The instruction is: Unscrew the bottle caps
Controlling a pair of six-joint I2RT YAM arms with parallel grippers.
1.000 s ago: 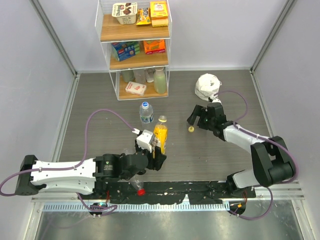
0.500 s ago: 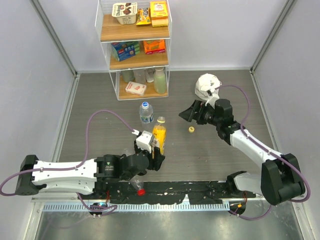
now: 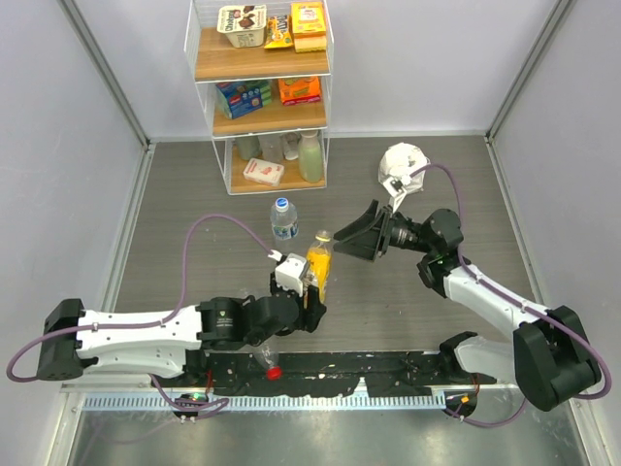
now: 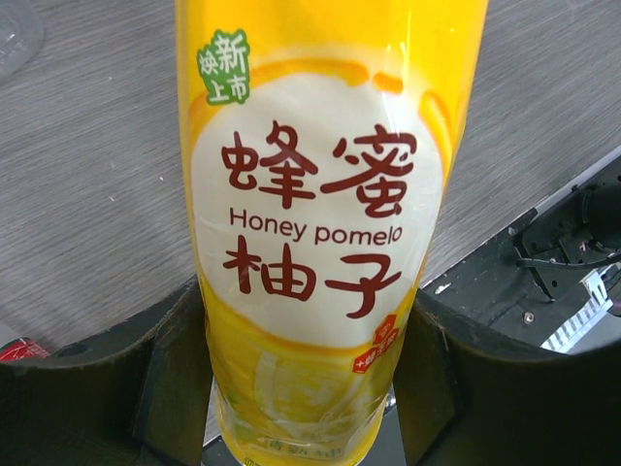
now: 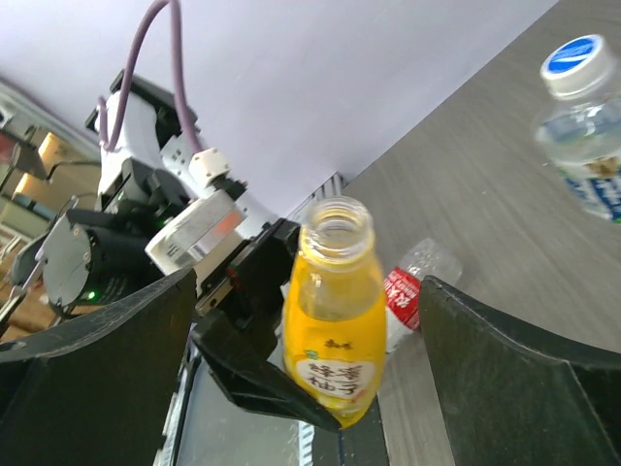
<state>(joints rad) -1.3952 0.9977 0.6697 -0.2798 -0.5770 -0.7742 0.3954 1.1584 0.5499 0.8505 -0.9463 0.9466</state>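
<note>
Top external view: both arms reach over the grey wood-grain counter [image 3: 194,194] toward its middle. The left gripper [image 4: 310,381] pinches the lower body of the yellow plastic juice bottle [image 5: 335,320], one finger on each side of the label. The bottle sits near the counter's near edge and leans a little toward the right arm. The right gripper [image 3: 354,231] is spread wide just beside the bottle's neck and holds nothing.

In the right wrist view that neck is open, so this bottle looks finished; I cannot find its yellow cap in any view. Just beyond it the clear plastic bottle with a blue label [image 3: 283,223] stands upright with its white screw cap [image 5: 572,56] still on. A clear bottle with a red label [image 5: 412,282] lies on its side by the left arm, and its small red plastic cap [image 3: 275,371] is still on its neck by the black base rail.

The step in hand is probably the handling of the yellow bottle. The open yellow bottle is full, so it should be brought upright and set down gently before release. The next bottle should be gripped low and firm while the right gripper closes squarely on the cap and turns without tipping it.
</note>
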